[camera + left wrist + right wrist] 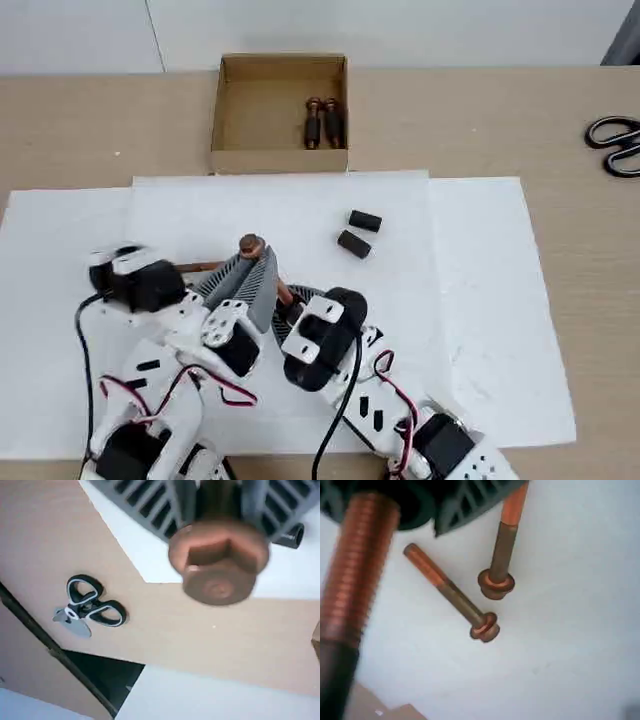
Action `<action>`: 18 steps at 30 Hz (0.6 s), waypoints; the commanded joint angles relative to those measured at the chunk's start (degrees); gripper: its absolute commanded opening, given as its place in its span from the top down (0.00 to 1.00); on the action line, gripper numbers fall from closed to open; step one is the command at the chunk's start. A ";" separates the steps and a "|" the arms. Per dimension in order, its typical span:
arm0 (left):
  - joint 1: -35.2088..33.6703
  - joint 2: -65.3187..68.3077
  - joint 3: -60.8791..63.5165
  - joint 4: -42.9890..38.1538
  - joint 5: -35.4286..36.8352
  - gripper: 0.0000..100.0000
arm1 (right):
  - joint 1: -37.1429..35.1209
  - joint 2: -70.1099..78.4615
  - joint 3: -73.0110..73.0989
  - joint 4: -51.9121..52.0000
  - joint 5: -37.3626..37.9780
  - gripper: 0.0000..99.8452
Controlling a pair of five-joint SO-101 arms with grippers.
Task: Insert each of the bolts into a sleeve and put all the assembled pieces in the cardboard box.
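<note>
**Step in hand: bolt gripped, sleeve not yet fitted**

The bolt [217,562] is clamped between the ribbed jaws of the left gripper [249,262], which is closed on its shank. The flanged head projects just past the fingertips, above the white sheet [480,300]. One bare sleeve [365,221] and a second sleeve [354,243] lie on their sides on the sheet, just beside each other, between the left gripper and the cardboard box [280,160]. The box stands on the worktop [100,120] at the sheet's far edge and holds two assembled pieces [323,122], side by side.

A loose bolt [451,592] and another loose bolt [500,555] lie on the sheet below the right gripper [440,507]. A threaded shank [360,565] runs close past that gripper; whether it has hold of this shank cannot be told.

Judged from this layout, insertion is the current step. The held bolt's threaded end sticks out of the jaws, toward the right gripper. The next move therefore probably calls for lining that end up with a sleeve's bore
</note>
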State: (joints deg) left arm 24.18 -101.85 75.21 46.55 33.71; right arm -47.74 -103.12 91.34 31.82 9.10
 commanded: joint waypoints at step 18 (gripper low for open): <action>0.35 -0.35 1.98 -1.58 -3.25 1.00 | -0.40 -0.75 -5.10 -1.45 -0.35 1.00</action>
State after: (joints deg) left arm 24.53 -102.29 77.14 46.55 31.78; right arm -47.74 -103.03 90.46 31.91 9.10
